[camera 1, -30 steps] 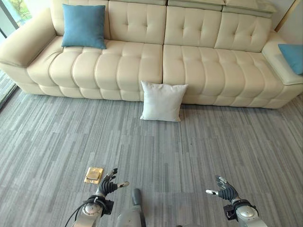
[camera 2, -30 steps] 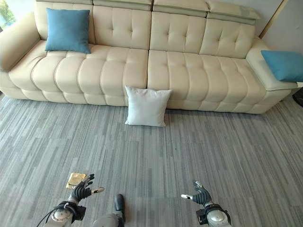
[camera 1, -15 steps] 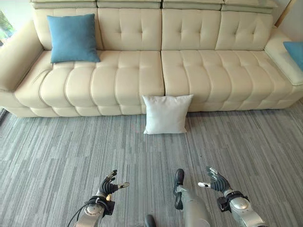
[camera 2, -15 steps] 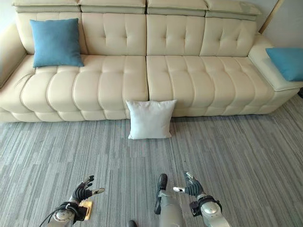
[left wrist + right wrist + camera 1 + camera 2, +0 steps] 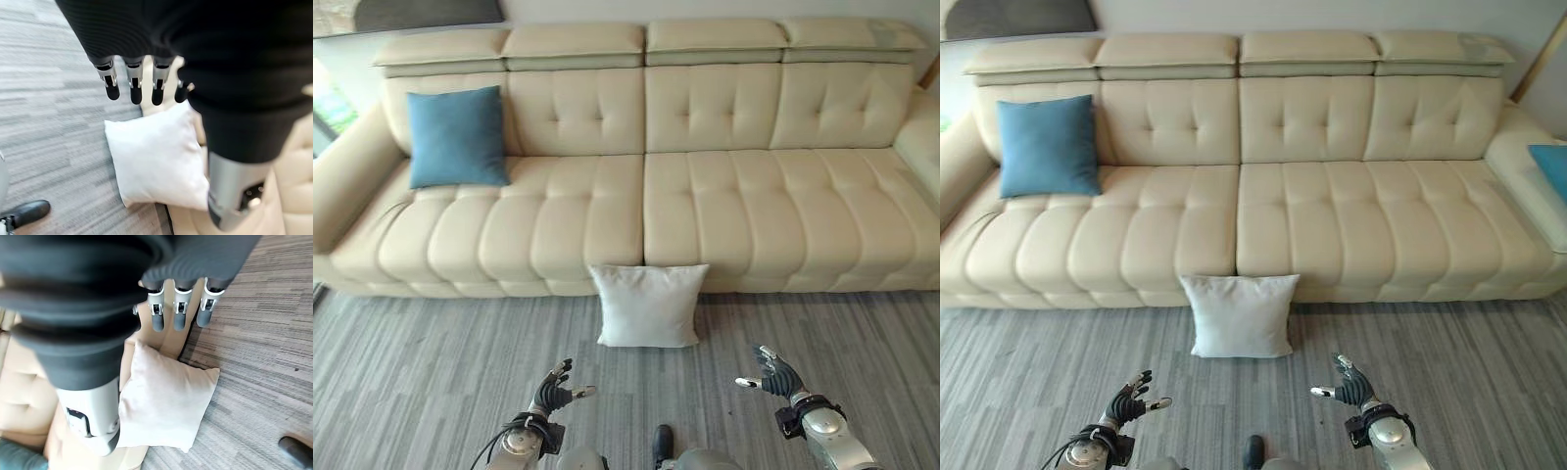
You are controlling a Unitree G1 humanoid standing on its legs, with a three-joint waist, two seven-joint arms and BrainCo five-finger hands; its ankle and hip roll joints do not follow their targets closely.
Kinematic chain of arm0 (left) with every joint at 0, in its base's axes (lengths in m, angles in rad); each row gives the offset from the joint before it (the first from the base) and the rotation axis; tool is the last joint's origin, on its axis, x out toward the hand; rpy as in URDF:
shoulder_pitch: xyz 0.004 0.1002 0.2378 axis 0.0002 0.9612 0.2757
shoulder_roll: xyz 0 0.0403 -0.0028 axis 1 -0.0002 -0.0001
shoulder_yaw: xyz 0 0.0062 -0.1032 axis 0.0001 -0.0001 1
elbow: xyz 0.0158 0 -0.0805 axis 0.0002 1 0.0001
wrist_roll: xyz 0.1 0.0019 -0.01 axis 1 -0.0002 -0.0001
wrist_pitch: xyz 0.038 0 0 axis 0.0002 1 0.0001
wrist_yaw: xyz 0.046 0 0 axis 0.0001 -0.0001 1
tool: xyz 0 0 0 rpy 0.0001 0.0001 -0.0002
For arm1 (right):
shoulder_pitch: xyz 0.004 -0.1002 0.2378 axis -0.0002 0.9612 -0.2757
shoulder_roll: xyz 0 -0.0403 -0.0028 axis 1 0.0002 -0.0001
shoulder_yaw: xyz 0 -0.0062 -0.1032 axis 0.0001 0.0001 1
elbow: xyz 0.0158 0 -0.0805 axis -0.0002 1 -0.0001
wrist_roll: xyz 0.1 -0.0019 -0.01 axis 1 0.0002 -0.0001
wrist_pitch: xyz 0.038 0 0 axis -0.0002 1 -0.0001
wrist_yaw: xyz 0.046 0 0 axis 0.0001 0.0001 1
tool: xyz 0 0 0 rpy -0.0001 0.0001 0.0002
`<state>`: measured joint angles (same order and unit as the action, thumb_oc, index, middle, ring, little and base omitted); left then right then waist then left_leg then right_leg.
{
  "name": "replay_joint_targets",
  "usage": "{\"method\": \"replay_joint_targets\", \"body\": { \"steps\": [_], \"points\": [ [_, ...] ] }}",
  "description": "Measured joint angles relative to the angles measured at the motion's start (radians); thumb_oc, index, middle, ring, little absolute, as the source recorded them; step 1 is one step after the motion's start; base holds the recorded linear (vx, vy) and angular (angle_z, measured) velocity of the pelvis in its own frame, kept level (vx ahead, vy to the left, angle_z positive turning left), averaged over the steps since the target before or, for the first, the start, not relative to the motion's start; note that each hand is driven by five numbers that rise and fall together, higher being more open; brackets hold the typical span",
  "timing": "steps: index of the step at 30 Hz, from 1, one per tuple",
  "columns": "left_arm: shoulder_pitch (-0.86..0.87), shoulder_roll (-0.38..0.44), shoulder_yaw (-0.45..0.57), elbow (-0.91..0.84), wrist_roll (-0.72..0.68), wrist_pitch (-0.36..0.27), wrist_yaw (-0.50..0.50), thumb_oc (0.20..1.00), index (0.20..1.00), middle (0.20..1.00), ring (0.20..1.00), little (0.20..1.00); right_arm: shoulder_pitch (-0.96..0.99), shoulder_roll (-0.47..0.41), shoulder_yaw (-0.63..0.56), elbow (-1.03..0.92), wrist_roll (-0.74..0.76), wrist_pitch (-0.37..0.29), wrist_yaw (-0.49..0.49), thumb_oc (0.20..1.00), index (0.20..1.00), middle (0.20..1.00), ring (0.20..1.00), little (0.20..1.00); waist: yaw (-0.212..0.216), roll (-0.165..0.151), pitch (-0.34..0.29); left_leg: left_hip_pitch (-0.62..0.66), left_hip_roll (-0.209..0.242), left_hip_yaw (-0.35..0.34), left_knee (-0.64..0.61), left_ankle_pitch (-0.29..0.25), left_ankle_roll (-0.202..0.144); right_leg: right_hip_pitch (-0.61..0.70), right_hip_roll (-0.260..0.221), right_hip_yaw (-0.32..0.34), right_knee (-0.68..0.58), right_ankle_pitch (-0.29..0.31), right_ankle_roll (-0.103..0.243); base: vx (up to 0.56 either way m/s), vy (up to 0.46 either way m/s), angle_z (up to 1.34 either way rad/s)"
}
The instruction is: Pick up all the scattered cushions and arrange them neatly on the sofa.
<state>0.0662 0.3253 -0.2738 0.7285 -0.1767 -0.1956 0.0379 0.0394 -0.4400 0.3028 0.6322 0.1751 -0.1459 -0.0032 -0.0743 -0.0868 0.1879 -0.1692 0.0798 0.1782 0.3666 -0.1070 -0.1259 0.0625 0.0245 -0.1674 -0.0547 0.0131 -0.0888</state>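
Approaching square white fabric cushion [image 5: 647, 305] at cream leather sofa's [image 5: 705, 206] front edge | left hand [image 5: 552, 388], right hand [image 5: 776, 374] spread, empty | flank both sides evenly.

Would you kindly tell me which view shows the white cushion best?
The left eye view: the white cushion shows whole, leaning on the sofa front. The right eye view matches it; both wrist views see it close, partly behind fingers.

The second blue cushion [image 5: 1554, 168] is cut off by the right edge.
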Motion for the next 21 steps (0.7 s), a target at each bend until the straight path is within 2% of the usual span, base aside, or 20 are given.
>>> {"method": "replay_joint_targets", "body": {
  "steps": [1, 2, 3, 4, 5, 6, 8, 9, 11, 12, 13, 14, 15, 16, 17, 18, 19, 21],
  "points": [
    [-0.001, 0.000, 0.001, 0.000, 0.000, -0.006, -0.001, 1.000, 1.000, 1.000, 1.000, 1.000, 0.009, -0.001, -0.001, 0.007, 0.000, 0.001, -0.002, 1.000, 1.000, 1.000, 1.000, 1.000, 0.002, -0.003, 0.001, 0.005, -0.002, 0.008, -0.174, 0.023, 0.018, 0.021, 0.007, 0.003, -0.026, 0.008, 0.002, 0.14, 0.034, -0.20],
    [0.000, 0.000, 0.002, 0.006, 0.000, -0.005, -0.001, 1.000, 1.000, 1.000, 1.000, 1.000, 0.002, 0.002, 0.000, 0.034, 0.000, 0.001, -0.002, 1.000, 1.000, 1.000, 1.000, 1.000, 0.004, 0.004, 0.008, -0.002, 0.001, -0.001, -0.307, 0.072, 0.019, 0.035, 0.020, 0.004, -0.026, 0.005, 0.007, 0.16, 0.038, -0.26],
    [0.002, 0.000, 0.003, 0.017, 0.000, -0.005, -0.001, 1.000, 1.000, 1.000, 1.000, 1.000, 0.000, 0.006, 0.000, 0.054, 0.000, 0.002, -0.007, 1.000, 1.000, 1.000, 1.000, 1.000, 0.009, 0.008, 0.010, -0.012, 0.005, -0.004, -0.373, 0.115, 0.019, 0.046, 0.029, 0.004, -0.026, 0.001, 0.012, 0.23, 0.071, -0.36],
    [0.003, 0.001, 0.003, 0.024, 0.000, -0.002, 0.001, 1.000, 1.000, 1.000, 1.000, 1.000, 0.006, 0.007, 0.002, 0.065, 0.000, 0.003, -0.007, 1.000, 1.000, 1.000, 1.000, 1.000, 0.012, 0.009, 0.011, -0.029, 0.004, -0.004, -0.374, 0.146, 0.025, 0.059, 0.032, 0.002, -0.026, -0.001, 0.012, 0.23, 0.070, -0.50],
    [0.021, -0.001, 0.004, 0.036, 0.000, -0.005, 0.001, 1.000, 1.000, 1.000, 1.000, 1.000, 0.004, 0.010, 0.000, 0.072, 0.000, -0.001, -0.010, 1.000, 1.000, 1.000, 1.000, 1.000, 0.034, 0.022, 0.004, -0.049, 0.005, -0.005, -0.378, 0.178, 0.023, 0.080, 0.037, 0.001, -0.027, -0.013, 0.029, 0.24, 0.092, -0.51],
    [0.017, -0.002, 0.004, 0.065, 0.000, -0.004, 0.001, 1.000, 1.000, 1.000, 1.000, 1.000, 0.004, 0.010, 0.000, 0.081, 0.000, 0.001, -0.016, 1.000, 1.000, 1.000, 1.000, 1.000, 0.034, 0.029, 0.002, -0.056, 0.003, -0.004, -0.388, 0.200, 0.020, 0.092, 0.041, 0.000, -0.027, -0.033, 0.041, 0.28, 0.147, -0.50],
    [0.017, 0.003, 0.011, 0.077, 0.000, -0.001, 0.004, 1.000, 1.000, 1.000, 1.000, 1.000, 0.006, 0.012, 0.001, 0.081, 0.000, 0.002, -0.017, 1.000, 1.000, 1.000, 1.000, 1.000, 0.035, 0.035, 0.009, -0.075, -0.003, 0.000, -0.381, 0.236, 0.047, 0.117, 0.042, 0.001, -0.027, -0.042, 0.036, 0.37, 0.230, -0.30],
    [0.017, 0.004, 0.015, 0.079, 0.000, -0.001, 0.003, 1.000, 1.000, 1.000, 1.000, 1.000, 0.005, 0.013, 0.001, 0.082, -0.001, 0.002, -0.016, 1.000, 1.000, 1.000, 1.000, 1.000, 0.036, 0.035, 0.008, -0.065, -0.015, -0.001, -0.391, 0.245, 0.059, 0.129, 0.035, 0.014, -0.026, -0.062, 0.069, 0.19, 0.135, -0.26],
    [0.023, 0.000, 0.028, 0.077, 0.000, -0.001, 0.004, 1.000, 1.000, 1.000, 1.000, 1.000, 0.007, 0.011, -0.001, 0.083, -0.002, 0.002, -0.017, 1.000, 1.000, 1.000, 1.000, 1.000, 0.038, 0.040, 0.007, -0.018, -0.029, 0.001, -0.422, 0.258, 0.088, 0.160, 0.026, 0.038, -0.026, -0.076, 0.088, 0.26, 0.211, -0.40],
    [0.041, -0.004, 0.031, 0.072, 0.000, -0.004, 0.003, 1.000, 1.000, 1.000, 1.000, 1.000, 0.016, 0.002, -0.004, 0.072, -0.006, 0.001, -0.016, 1.000, 1.000, 1.000, 1.000, 1.000, 0.034, 0.065, -0.007, 0.030, -0.035, 0.004, -0.411, 0.270, 0.147, 0.187, 0.026, 0.060, -0.016, -0.106, 0.102, 0.36, 0.324, -0.31],
    [0.032, -0.001, 0.038, 0.089, 0.000, -0.002, 0.004, 1.000, 1.000, 1.000, 1.000, 1.000, 0.014, 0.014, -0.003, 0.081, -0.007, 0.003, -0.017, 1.000, 1.000, 1.000, 1.000, 1.000, 0.032, 0.057, -0.007, 0.035, -0.053, 0.013, -0.410, 0.277, 0.177, 0.184, 0.008, 0.059, 0.018, -0.133, 0.104, 0.23, 0.236, -0.30],
    [0.007, 0.001, 0.038, 0.088, 0.000, 0.003, 0.004, 1.000, 1.000, 1.000, 1.000, 1.000, 0.009, 0.021, 0.002, 0.073, -0.007, 0.005, -0.015, 1.000, 1.000, 1.000, 1.000, 1.000, 0.028, 0.051, -0.007, 0.060, -0.063, 0.027, -0.414, 0.252, 0.189, 0.137, -0.013, 0.066, 0.117, -0.154, 0.123, 0.19, 0.202, -0.26],
    [-0.002, 0.003, 0.038, 0.089, 0.000, 0.004, 0.003, 1.000, 1.000, 1.000, 1.000, 1.000, -0.002, 0.026, 0.005, 0.069, -0.008, 0.008, -0.012, 1.000, 1.000, 1.000, 1.000, 1.000, 0.033, 0.060, -0.004, 0.070, -0.060, 0.038, -0.422, 0.246, 0.195, 0.091, -0.017, 0.065, 0.215, -0.170, 0.128, 0.12, 0.118, -0.54],
    [-0.009, 0.020, 0.038, 0.087, 0.000, 0.004, 0.005, 1.000, 1.000, 1.000, 1.000, 1.000, -0.010, 0.036, 0.005, 0.024, -0.008, 0.008, -0.006, 1.000, 1.000, 1.000, 1.000, 1.000, 0.037, 0.062, -0.004, 0.098, -0.070, 0.055, -0.427, 0.238, 0.198, -0.050, -0.061, 0.056, 0.512, -0.228, 0.180, 0.17, 0.103, -0.27],
    [-0.017, 0.044, 0.038, 0.075, 0.000, 0.001, 0.007, 1.000, 1.000, 1.000, 1.000, 1.000, 0.004, 0.042, 0.003, -0.014, -0.007, -0.001, -0.006, 1.000, 1.000, 1.000, 1.000, 1.000, 0.026, 0.044, -0.016, 0.106, -0.112, 0.056, -0.425, 0.209, 0.211, -0.117, -0.129, 0.062, 0.584, -0.264, 0.219, 0.17, 0.061, -0.15],
    [-0.035, 0.053, 0.039, 0.075, 0.000, 0.001, 0.011, 1.000, 1.000, 1.000, 1.000, 1.000, -0.009, 0.047, 0.004, -0.012, -0.008, 0.001, -0.006, 1.000, 1.000, 1.000, 1.000, 1.000, 0.029, 0.030, -0.015, 0.110, -0.126, 0.062, -0.427, 0.202, 0.219, -0.165, -0.162, 0.060, 0.618, -0.267, 0.224, 0.19, 0.022, 0.09],
    [-0.040, 0.058, 0.039, 0.075, 0.000, 0.002, 0.014, 1.000, 1.000, 1.000, 1.000, 1.000, -0.017, 0.050, 0.004, -0.013, -0.008, 0.002, -0.006, 1.000, 1.000, 1.000, 1.000, 1.000, 0.034, 0.030, -0.010, 0.116, -0.134, 0.063, -0.434, 0.199, 0.215, -0.198, -0.184, 0.053, 0.611, -0.269, 0.227, 0.14, -0.036, -0.05],
    [-0.042, 0.063, 0.039, 0.070, 0.000, 0.002, 0.018, 1.000, 1.000, 1.000, 1.000, 1.000, -0.031, 0.051, 0.004, -0.013, -0.008, 0.002, -0.005, 1.000, 1.000, 1.000, 1.000, 1.000, 0.036, 0.039, -0.007, 0.133, -0.138, 0.059, -0.446, 0.195, 0.214, -0.222, -0.197, 0.049, 0.514, -0.266, 0.225, 0.13, -0.074, 0.00]
  ]
}}
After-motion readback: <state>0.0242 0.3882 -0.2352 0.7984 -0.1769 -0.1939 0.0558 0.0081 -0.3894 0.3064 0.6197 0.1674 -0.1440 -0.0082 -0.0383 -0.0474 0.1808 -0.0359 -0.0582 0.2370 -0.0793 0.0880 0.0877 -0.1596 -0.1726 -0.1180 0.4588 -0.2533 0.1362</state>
